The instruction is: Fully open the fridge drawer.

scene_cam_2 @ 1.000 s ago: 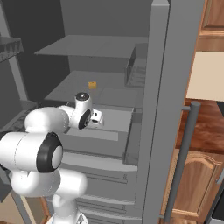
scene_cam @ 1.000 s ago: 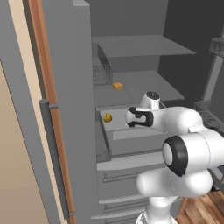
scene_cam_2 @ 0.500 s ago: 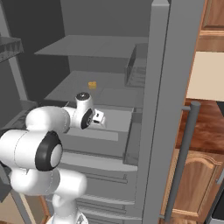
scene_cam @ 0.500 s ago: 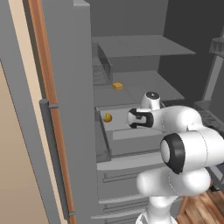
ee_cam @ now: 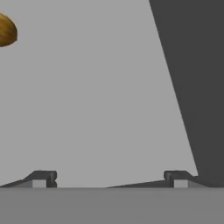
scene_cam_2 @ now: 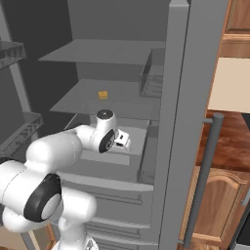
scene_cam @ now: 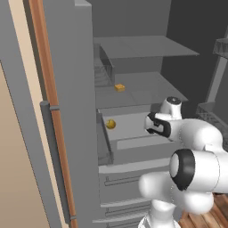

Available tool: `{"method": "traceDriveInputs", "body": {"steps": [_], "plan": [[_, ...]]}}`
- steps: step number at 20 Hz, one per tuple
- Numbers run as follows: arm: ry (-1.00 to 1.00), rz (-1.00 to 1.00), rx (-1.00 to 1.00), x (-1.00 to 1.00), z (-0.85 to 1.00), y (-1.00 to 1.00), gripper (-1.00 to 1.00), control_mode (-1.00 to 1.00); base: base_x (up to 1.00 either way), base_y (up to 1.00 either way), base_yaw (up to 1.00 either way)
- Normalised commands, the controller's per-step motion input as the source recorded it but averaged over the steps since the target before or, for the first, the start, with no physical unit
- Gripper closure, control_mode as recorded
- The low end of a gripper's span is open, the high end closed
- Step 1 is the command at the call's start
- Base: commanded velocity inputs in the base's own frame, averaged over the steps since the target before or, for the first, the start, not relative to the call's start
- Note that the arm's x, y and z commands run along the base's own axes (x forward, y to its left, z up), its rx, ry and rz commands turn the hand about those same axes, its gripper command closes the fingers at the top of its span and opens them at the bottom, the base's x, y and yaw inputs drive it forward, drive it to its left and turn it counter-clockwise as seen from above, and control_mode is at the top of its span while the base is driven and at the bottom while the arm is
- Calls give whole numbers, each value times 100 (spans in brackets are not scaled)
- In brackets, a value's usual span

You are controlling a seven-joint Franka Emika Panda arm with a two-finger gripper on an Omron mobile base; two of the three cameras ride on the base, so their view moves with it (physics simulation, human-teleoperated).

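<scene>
The fridge drawer (scene_cam: 130, 141) stands pulled partway out of the open fridge, showing its light-grey floor (ee_cam: 100, 87), a dark side wall (ee_cam: 197, 65) and a pale front lip (scene_cam_2: 105, 165). A small round yellow-brown thing (scene_cam: 110, 124) lies on the floor near the left wall, and appears at the top left (ee_cam: 6, 29) of the hand view. My gripper (scene_cam: 152, 124) hovers over the drawer's floor, a bit behind the front lip, also (scene_cam_2: 124, 140). It is open (ee_cam: 107, 177), with its fingertips (ee_cam: 42, 177) wide apart and nothing between them.
A yellow cube (scene_cam: 119, 87) sits on the grey shelf above the drawer. A wire rack (scene_cam: 104, 70) hangs at the side. Below are narrower drawer fronts with bar handles (scene_cam: 129, 179). Fridge doors flank the opening (scene_cam: 62, 133), (scene_cam_2: 181, 122).
The hand has drawn back a little toward the drawer's front lip. The drawer itself looks a little further out.
</scene>
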Motion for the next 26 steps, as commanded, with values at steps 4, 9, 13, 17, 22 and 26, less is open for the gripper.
{"method": "traceDriveInputs", "body": {"steps": [4, 9, 13, 17, 22, 26], "plan": [[1, -4, -3, -48, 0, -48, -100, -100, 0, 0, 0], [1, -3, -4, -53, 0, -47, -100, -100, 0, 0, 0], [2, -4, -6, -54, 0, -36, -100, -100, 0, 0, 0], [1, -4, -5, -59, 0, -38, -100, -100, 0, 0, 0], [0, -4, -4, -55, 1, -18, -100, -100, 0, 0, 0], [0, -9, 0, -11, 60, 2, -100, -100, 0, 0, 0]]}}
